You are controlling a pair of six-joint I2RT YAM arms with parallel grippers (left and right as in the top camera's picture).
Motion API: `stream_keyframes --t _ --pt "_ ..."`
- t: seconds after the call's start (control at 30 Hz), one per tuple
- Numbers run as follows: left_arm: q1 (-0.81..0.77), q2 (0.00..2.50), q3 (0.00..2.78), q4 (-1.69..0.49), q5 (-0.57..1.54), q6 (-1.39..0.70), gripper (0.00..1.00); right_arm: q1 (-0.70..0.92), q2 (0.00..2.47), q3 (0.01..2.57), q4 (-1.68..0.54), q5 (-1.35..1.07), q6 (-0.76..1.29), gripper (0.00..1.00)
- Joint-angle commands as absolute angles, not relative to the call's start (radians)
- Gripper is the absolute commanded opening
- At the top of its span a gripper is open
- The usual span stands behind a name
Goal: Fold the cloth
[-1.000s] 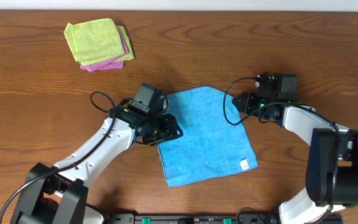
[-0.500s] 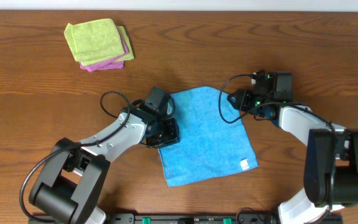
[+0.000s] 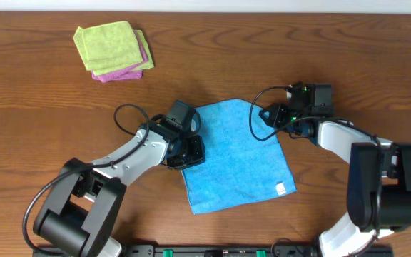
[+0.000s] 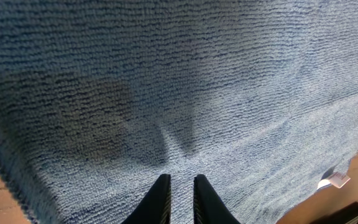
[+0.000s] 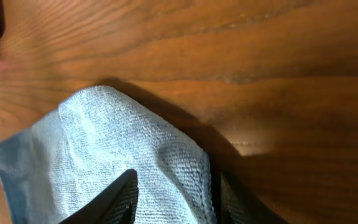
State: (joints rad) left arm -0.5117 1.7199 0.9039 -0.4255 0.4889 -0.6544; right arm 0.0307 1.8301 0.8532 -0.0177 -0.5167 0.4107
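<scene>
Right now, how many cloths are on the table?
3. The blue cloth lies spread in the middle; the green cloth sits on the pink cloth at the far left. More could hide under that stack.

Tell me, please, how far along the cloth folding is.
Done: nothing; the cloth lies flat, no fold. In hand: left fingers are closing on it near its left edge; right fingers straddle its far right corner, open. To do: lifting and folding over.

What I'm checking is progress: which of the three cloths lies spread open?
The sky-blue cloth; the lime-green cloth and pink-purple cloth sit folded, stacked together at upper left.
</scene>
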Motion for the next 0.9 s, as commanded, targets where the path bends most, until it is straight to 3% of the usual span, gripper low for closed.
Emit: stream_keyframes --t 0.0,0.4,0.67,0.87 --pt "-0.511 1.728 0.918 -0.438 0.468 -0.651 0.14 0.041 1.847 0.852 0.010 -0.528 0.433 0.42" --pt "-0.510 1.728 0.918 -0.442 0.460 -0.651 0.13 0.044 1.932 0.852 0.145 -0.589 0.496 0.37" --pt "-0.509 1.728 0.918 -0.456 0.434 -0.651 0.13 0.045 1.932 0.852 0.377 -0.675 0.593 0.36" --pt "-0.509 1.728 0.918 -0.456 0.434 -0.651 0.13 0.045 1.932 0.852 0.370 -0.688 0.588 0.33"
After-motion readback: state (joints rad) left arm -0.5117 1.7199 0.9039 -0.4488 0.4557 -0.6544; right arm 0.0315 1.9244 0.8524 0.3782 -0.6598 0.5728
